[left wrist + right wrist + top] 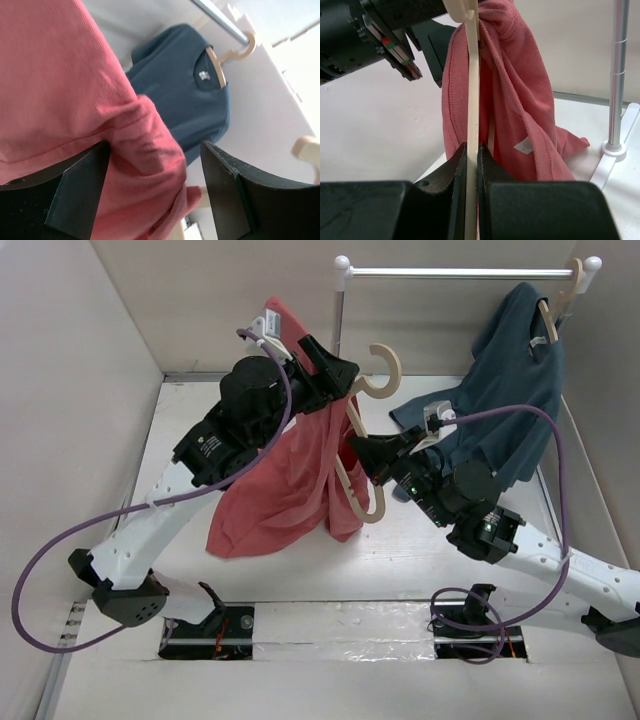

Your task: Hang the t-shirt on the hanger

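Holding the hanger [473,90] in my right gripper [471,155]: fingers pinched tight on the flat wooden arm, no gap either side. Hanger stands on end, hook uppermost.

Landmark: the clothes rail [460,273].
- Hanger [376,502] sits in front of the rail's left post, hook just beside that post in the overhead view.
- The t-shirt [285,480] hangs left of that post, bunched high against the hanger's neck, body draping down to the table [400,550]. The right wrist view shows the collar gathered at the top of the hanger, with the care label [523,145] facing out lower down.
- Right gripper [365,455] is below the rail, in front of its left post.

Left gripper [335,375] is up at the top of the t-shirt, just left of the post. Its fingers are spread wide. In the left wrist view, red cloth [60,90] lies between them, against one finger [80,195] and apart from the other. Not clamped.

A teal shirt [510,370] hangs on a second hanger [560,300] at the rail's right end.
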Controlling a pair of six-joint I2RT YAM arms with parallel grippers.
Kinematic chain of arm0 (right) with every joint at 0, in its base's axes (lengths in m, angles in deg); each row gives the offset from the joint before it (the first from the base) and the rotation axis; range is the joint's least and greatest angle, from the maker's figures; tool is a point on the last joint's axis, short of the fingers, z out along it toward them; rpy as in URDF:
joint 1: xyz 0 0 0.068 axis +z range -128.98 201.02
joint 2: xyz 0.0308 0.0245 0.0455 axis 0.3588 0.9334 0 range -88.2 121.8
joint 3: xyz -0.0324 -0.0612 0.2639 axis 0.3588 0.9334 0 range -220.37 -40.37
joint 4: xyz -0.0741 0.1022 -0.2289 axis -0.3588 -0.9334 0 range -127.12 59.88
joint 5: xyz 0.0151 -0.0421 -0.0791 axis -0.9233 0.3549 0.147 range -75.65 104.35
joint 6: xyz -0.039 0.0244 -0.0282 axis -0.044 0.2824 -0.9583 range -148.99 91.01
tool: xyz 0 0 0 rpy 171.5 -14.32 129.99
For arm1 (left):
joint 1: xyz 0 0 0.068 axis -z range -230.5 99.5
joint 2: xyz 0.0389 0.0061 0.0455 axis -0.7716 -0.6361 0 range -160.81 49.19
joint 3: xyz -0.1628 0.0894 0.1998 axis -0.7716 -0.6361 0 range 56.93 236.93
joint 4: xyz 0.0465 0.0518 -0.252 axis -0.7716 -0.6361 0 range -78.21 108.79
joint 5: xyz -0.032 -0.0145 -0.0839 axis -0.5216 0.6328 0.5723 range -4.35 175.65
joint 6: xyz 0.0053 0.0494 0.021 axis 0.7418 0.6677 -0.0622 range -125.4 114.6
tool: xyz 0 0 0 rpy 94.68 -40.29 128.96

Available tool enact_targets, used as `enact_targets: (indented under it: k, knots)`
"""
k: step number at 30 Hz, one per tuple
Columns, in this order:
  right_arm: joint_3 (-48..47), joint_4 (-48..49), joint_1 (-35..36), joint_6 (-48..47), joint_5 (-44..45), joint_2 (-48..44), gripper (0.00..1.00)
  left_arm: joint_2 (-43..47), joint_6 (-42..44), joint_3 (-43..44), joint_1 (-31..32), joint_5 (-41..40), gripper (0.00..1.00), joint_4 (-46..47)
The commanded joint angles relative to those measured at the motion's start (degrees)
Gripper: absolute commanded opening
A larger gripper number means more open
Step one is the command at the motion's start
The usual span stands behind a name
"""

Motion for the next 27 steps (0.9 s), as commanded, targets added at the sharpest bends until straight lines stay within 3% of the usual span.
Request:
enact_targets:
  k: [1, 4, 10, 14, 16, 17, 19, 20, 26, 27]
  knots:
    - [-1.46, 5.86, 0.79, -1.33, 0.79, -1.78, 0.00, 2.96, -2.37, 0.18, 0.15, -3.81, 0.69, 3.16]
    - [-2.17, 5.85, 0.79, -1.59, 0.27, -0.99, 0.00, 2.00, -3.16, -1.14, 0.15, -4.35, 0.66, 4.21]
    - [-3.57, 6.29, 0.79, -1.59, -0.35, 1.12, 0.00, 1.82, -5.18, -6.06, 0.15, -1.36, 0.48, 10.80]
    - [-5.07, 6.56, 0.79, -1.59, -0.35, 2.26, 0.00, 3.57, -6.41, -9.83, 0.15, -1.88, 0.51, 14.14]
    - [-6.30, 6.38, 1.32, -1.85, -0.44, 3.23, 0.00, 4.45, -6.68, -11.94, 0.15, -2.50, 0.47, 15.54]
    - [-7.00, 6.21, 1.84, -2.29, -0.35, 3.93, 0.00, 4.80, -6.68, -12.99, 0.15, -2.85, 0.30, 16.60]
    - [-7.18, 6.12, 1.85, -2.56, -0.17, 4.11, 0.00, 5.68, -6.59, -13.79, 0.15, -3.12, 0.14, 17.13]
    - [-7.18, 6.21, 1.85, -2.56, -0.09, 4.11, 0.00, 5.95, -6.42, -14.06, 0.15, -3.29, 0.00, 17.13]
    - [-4.28, 4.89, 2.37, 0.51, -0.87, 3.15, 0.00, 9.46, -7.11, -17.66, 0.15, -2.85, 0.00, 18.89]
    - [-3.76, 4.54, 2.37, 1.13, -1.22, 2.80, 0.05, 10.07, -7.64, -18.62, 0.15, -2.77, 0.00, 19.07]
